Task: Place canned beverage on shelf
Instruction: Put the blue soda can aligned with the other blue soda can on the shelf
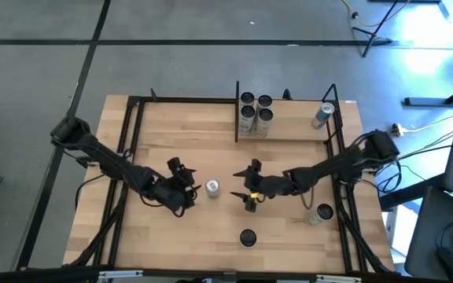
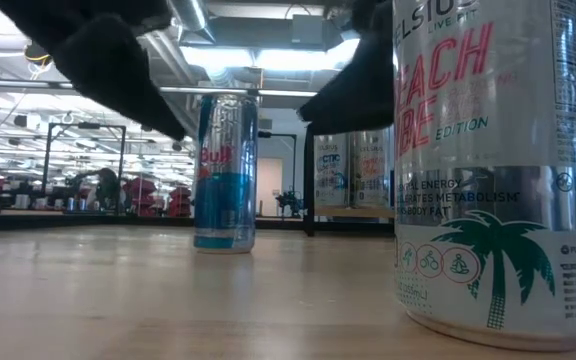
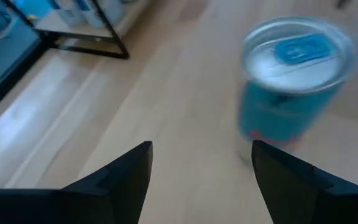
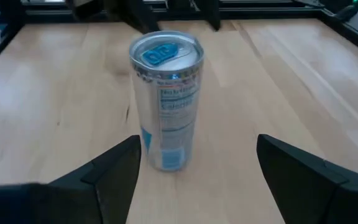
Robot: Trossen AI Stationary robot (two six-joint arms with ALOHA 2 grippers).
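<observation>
A slim blue-and-silver can (image 1: 211,187) stands upright on its base in the middle of the tabletop; it also shows in the low view (image 2: 225,172). My left gripper (image 1: 193,185) is open just left of it, with the can (image 3: 294,81) ahead and off to one side of the fingers (image 3: 129,168). My right gripper (image 1: 246,189) is open to the can's right, with the can (image 4: 166,99) ahead between its fingers, apart from them. The shelf (image 1: 293,130), a narrow wood ledge with black posts, stands at the table's far side and holds several cans (image 1: 255,112).
A tall silver can with a palm-tree print (image 2: 493,170) stands near the front edge (image 1: 248,237). Another can (image 1: 321,212) stands at the right, under my right arm. One more (image 1: 323,115) stands at the shelf's right end. Black frame rails run along the table's sides.
</observation>
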